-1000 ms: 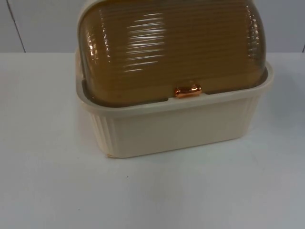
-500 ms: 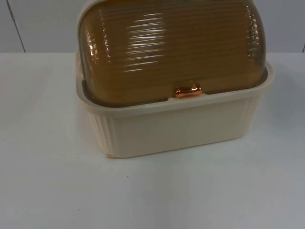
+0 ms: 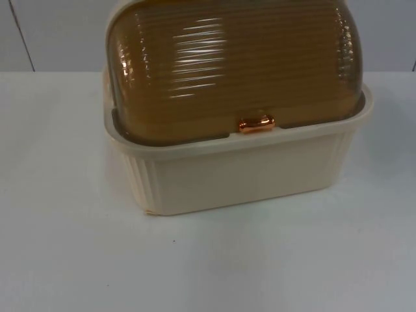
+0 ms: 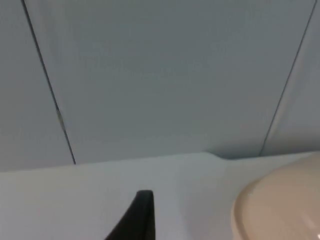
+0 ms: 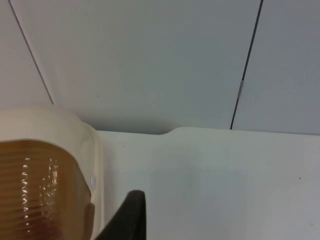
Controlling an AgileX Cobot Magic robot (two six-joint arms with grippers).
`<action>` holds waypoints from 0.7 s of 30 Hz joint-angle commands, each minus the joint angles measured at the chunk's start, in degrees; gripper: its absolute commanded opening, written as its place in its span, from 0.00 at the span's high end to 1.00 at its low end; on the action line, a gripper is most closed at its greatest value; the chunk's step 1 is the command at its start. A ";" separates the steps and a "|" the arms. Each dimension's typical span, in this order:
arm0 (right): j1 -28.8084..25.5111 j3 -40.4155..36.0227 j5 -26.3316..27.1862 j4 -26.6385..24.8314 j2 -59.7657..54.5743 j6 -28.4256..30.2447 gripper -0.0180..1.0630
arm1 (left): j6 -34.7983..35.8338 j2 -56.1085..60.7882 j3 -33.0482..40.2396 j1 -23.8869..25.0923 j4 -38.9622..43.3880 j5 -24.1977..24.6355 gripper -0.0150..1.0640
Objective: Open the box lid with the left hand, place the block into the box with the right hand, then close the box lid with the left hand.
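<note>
Left gripper (image 4: 142,220) beside box (image 3: 240,169), right gripper (image 5: 131,215) at its other side; finger spread seemingly untellable. Lid (image 3: 234,65) closed, handle (image 3: 256,124) at front.

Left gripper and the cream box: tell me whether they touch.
Apart. In the left wrist view the left gripper's fingertip stands over bare white table, with a clear gap to the cream box.

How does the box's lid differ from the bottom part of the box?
The lid is see-through amber brown, while the base is solid cream. The lid is domed with ridges running across it; the base has straight walls with upright ribs at its corner. The lid carries a shiny copper handle, the base none. Both are ribbed plastic, and the lid sits shut inside the base's rim.
</note>
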State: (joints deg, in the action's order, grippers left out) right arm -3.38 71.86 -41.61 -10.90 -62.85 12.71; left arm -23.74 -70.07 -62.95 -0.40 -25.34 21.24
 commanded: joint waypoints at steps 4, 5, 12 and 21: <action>0.16 0.39 2.56 0.02 0.46 -0.32 0.02 | 0.12 4.42 -0.14 -0.18 -0.39 -1.40 0.02; 0.16 0.39 2.86 0.02 0.46 -0.32 0.02 | 0.12 5.83 -0.14 -0.18 -0.39 -2.57 0.02; 0.16 0.39 -4.09 0.02 1.96 -0.32 0.02 | 0.12 16.31 -0.14 -0.18 1.53 -0.72 0.02; 0.16 0.39 -7.14 0.25 12.79 -1.81 0.02 | 0.40 25.73 -0.14 -0.18 6.35 6.43 0.02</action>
State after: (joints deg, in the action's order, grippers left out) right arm -3.38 71.99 -47.60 -10.80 -52.10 11.21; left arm -23.85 -45.54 -62.95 -0.40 -19.71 25.32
